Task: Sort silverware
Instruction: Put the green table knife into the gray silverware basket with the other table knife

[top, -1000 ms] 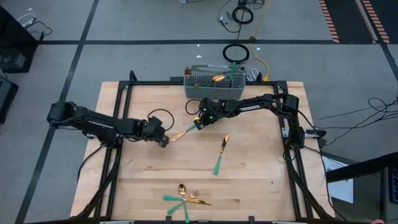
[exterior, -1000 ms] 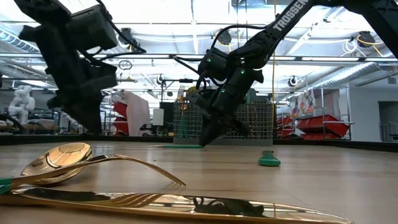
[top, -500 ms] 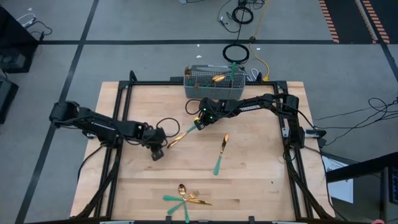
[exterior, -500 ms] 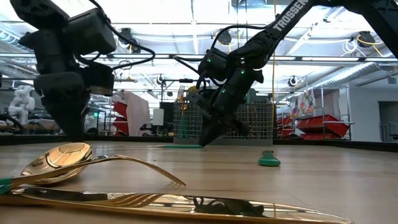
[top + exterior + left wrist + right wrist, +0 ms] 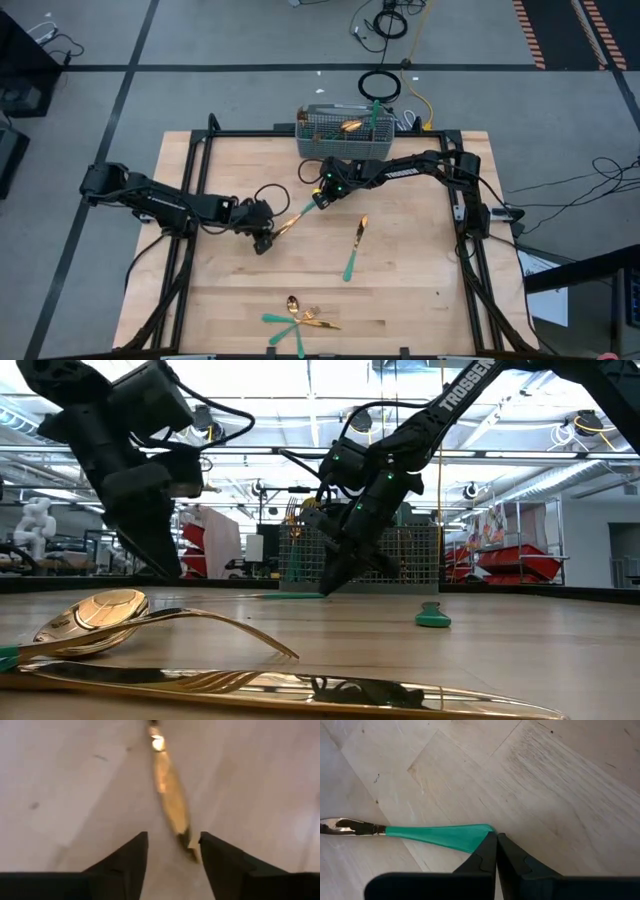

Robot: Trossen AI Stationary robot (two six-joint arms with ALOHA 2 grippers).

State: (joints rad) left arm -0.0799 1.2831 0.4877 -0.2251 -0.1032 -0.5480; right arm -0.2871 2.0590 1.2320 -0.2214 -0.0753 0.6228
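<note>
One piece of silverware, a knife with a gold blade (image 5: 293,216) and a teal handle (image 5: 440,836), lies flat on the wooden table between my two grippers. My left gripper (image 5: 265,240) stands open at the blade's tip (image 5: 175,815), one finger on either side of it. My right gripper (image 5: 320,199) is shut at the handle's free end, slanting down in the low view (image 5: 328,588). More silverware lies on the table: one piece (image 5: 354,248) right of centre and a small heap (image 5: 298,321) near the front edge. My left gripper has the blade's tip (image 5: 186,839) between its open fingers, close to one finger (image 5: 215,860); whether it touches, I cannot tell. My right gripper's shut fingertips (image 5: 490,851) come slanting down onto the free end of the teal handle (image 5: 479,835). The handle lies flat on the table, and the fingers point across it.
A grey wire-mesh caddy (image 5: 318,139) stands at the table's far edge, with a gold piece and a teal handle in it. In the low view a spoon (image 5: 92,614), a fork and a knife (image 5: 250,682) lie close in front. A black frame borders the table.
My left gripper has drawn back a little toward the near edge, come back to the blade's tip and rolled about its wrist. The knife and my right gripper have stayed where they were.
</note>
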